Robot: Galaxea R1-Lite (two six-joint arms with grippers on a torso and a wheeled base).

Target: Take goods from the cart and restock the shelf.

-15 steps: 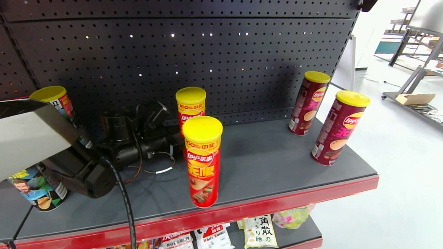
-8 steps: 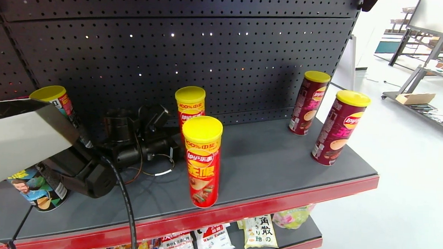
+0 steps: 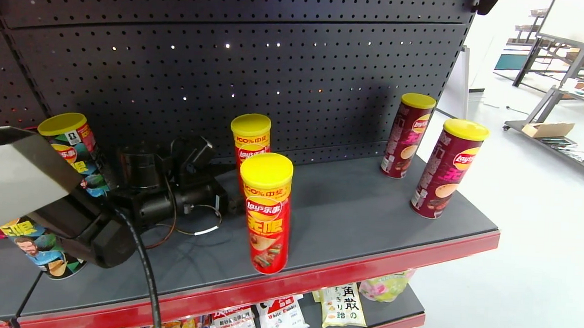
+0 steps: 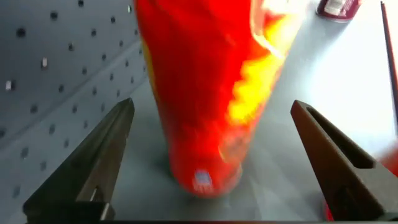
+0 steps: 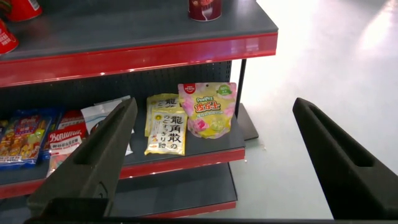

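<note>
Two red chip cans with yellow lids stand mid-shelf, one at the back (image 3: pixel 250 134) and one near the front edge (image 3: pixel 265 212). My left arm lies on the grey shelf (image 3: pixel 359 222) to their left. Its gripper (image 4: pixel 212 106) is open, with the back red can (image 4: pixel 205 93) standing between the spread fingers and touching neither. Two maroon cans (image 3: pixel 407 135) (image 3: pixel 448 167) stand at the right end. In front of the shelf, my right gripper (image 5: pixel 214 102) is open with nothing in it.
Two blue-patterned cans (image 3: pixel 70 147) (image 3: pixel 43 246) stand at the shelf's left end, beside my left arm. A black pegboard (image 3: pixel 276 73) backs the shelf. Snack bags (image 5: pixel 208 109) (image 5: pixel 166 124) lie on the lower shelf. Open floor is to the right.
My left arm has drawn back leftward along the shelf, away from the back red can, uncovering more of the rear blue-patterned can. The cans have not moved.
</note>
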